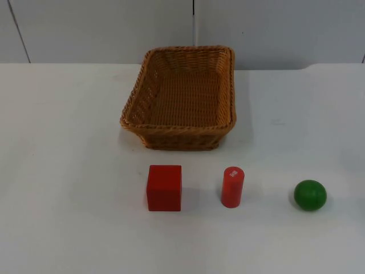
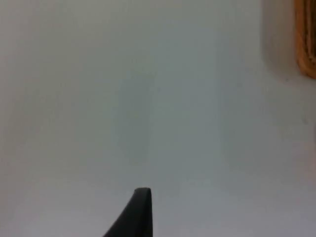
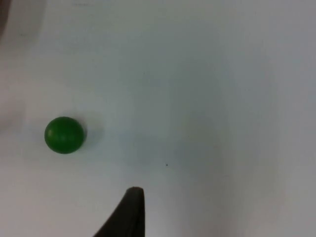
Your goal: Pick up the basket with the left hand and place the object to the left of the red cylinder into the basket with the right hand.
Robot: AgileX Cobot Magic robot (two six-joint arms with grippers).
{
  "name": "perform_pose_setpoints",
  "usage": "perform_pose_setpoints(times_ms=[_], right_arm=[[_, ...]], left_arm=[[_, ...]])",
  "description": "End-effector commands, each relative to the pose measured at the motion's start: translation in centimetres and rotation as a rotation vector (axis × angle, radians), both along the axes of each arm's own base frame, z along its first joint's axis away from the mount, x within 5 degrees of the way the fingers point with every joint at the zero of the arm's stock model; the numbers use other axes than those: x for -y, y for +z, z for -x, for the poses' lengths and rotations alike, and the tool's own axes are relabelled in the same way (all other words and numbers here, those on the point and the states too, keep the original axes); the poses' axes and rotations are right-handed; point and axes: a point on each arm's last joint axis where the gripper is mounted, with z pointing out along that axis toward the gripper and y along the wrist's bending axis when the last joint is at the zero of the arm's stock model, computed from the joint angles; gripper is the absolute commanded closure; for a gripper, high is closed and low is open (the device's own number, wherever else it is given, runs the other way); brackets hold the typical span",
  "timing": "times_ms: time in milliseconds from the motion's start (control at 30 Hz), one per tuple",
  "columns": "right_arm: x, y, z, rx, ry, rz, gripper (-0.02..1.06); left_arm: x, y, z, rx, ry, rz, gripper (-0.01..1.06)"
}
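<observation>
In the top view a woven basket (image 1: 181, 98) sits on the white table (image 1: 63, 171) toward the far side, close to the grey wall (image 1: 102, 28), its open top facing up. Nearer, three things stand in a row, apart from one another: a red cube (image 1: 164, 188) on the left, an upright red cylinder (image 1: 232, 186) in the middle, and a green ball (image 1: 309, 194) on the right. The cube, the thing to the cylinder's left, lies just near of the basket's near-left corner, not touching it. In the left wrist view one black fingertip (image 2: 136, 213) of the left gripper hangs over bare table, with a strip of the basket's rim (image 2: 306, 39) off to one side; whether this gripper is spread or pressed together cannot be told. In the right wrist view one fingertip (image 3: 127, 213) of the right gripper hangs over bare table, with the ball (image 3: 63, 135) resting apart from it; its spread cannot be told either.
</observation>
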Motion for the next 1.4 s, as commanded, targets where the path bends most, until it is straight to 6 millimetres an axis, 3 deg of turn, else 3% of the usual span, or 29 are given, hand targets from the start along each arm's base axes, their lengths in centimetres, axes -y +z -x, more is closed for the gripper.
perform_pose_setpoints(times_ms=[0, 133, 167, 333, 367, 467, 533, 633, 833, 1000, 1267, 1367], right_arm=[[0.1, 0.2, -0.2, 0.018, -0.001, 0.007, -0.01], [0.1, 0.3, -0.2, 0.021, -0.001, 0.007, -0.01], [0.1, 0.3, -0.2, 0.021, -0.001, 0.007, -0.01], [0.1, 0.1, -0.2, 0.019, -0.001, 0.007, -0.01], [0.1, 0.1, -0.2, 0.019, -0.001, 0.007, -0.01], [0.1, 0.1, -0.2, 0.019, -0.001, 0.007, -0.01], [0.1, 0.1, -0.2, 0.017, -0.001, 0.007, -0.01], [0.1, 0.1, -0.2, 0.017, -0.001, 0.007, -0.01], [0.1, 0.2, -0.2, 0.022, -0.001, 0.005, -0.01], [0.1, 0.2, -0.2, 0.026, -0.001, 0.005, -0.01], [0.1, 0.3, -0.3, 0.039, 0.0, 0.009, -0.01], [0.1, 0.3, -0.4, 0.045, 0.0, 0.009, -0.01]], left_arm=[[0.5, 0.4, -1.7, 0.022, -0.029, 0.038, 0.0], [1.9, -0.8, -7.1, -0.025, -0.116, 0.091, 0.0], [1.9, -0.8, -7.1, -0.025, -0.116, 0.091, 0.0], [5.1, -2.9, -13.7, -0.07, -0.204, 0.095, 0.0], [5.1, -2.9, -13.7, -0.07, -0.204, 0.095, 0.0], [7.4, -4.8, -17.9, -0.126, -0.268, 0.1, 0.0], [8.2, -5.2, -19.1, -0.14, -0.29, 0.101, 0.0], [10.1, -6.7, -23.2, -0.158, -0.309, 0.105, 0.0], [11.5, -11.2, -28.7, -0.228, -0.315, 0.131, 0.0], [12.2, -14.2, -30.6, -0.242, -0.311, 0.143, 0.0], [13.2, -17.7, -30.9, -0.261, -0.322, 0.134, 0.0], [13.4, -18.5, -30.9, -0.261, -0.328, 0.13, 0.07]])
